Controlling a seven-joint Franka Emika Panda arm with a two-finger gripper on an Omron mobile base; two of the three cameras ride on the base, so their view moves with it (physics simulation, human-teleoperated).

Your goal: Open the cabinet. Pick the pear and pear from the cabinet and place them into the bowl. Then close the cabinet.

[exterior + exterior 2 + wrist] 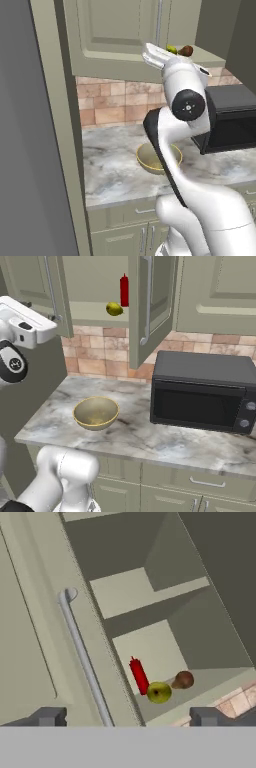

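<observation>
My hand (125,716), fingers wide apart & empty, faces the open sage-green wall cabinet (150,602): yellow-green pear (159,692) on bottom shelf btwn red squeeze bottle (138,676) & brown pear-shaped fruit (183,680), left door's metal bar handle (82,657) just ahead.

Pear (114,308) on cabinet (150,301) shelf, beside bottle (124,291); bowl (96,413) on counter (150,436), left of microwave (202,391).
</observation>
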